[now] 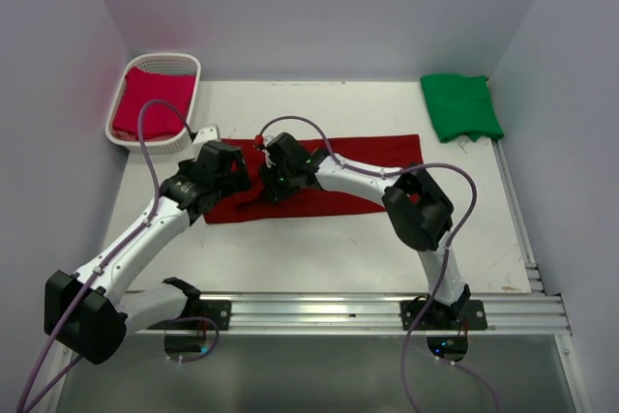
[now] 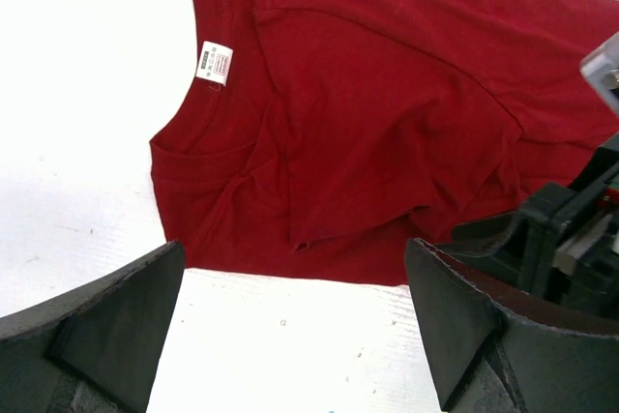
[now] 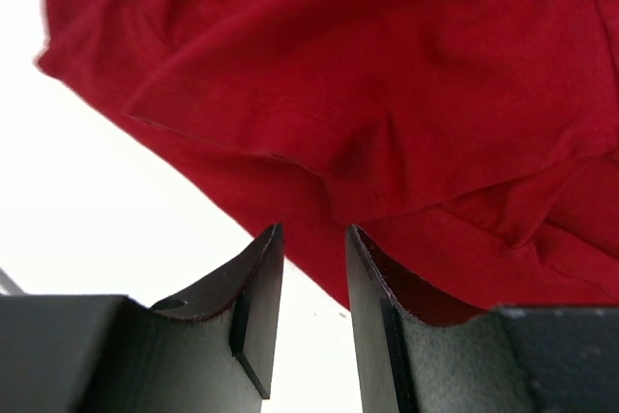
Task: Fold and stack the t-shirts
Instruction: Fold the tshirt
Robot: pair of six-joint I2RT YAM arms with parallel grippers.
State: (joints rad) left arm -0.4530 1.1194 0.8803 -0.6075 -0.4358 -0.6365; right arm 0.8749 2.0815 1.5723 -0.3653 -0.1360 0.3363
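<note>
Left gripper (image 2: pixel 295 250) gaped wide over maroon t-shirt (image 1: pixel 363 157) spread on worktop (image 1: pixel 319 249); right gripper (image 3: pixel 311 234) narrowly parted at cloth edge, nothing pinched. We judged: smooth collar wrinkles, pinch both corners, fold evenly.

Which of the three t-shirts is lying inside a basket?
The pinkish crimson t-shirt, in the white basket at the far left. The dark maroon t-shirt lies spread on the table; the green t-shirt sits folded at the far right.
</note>
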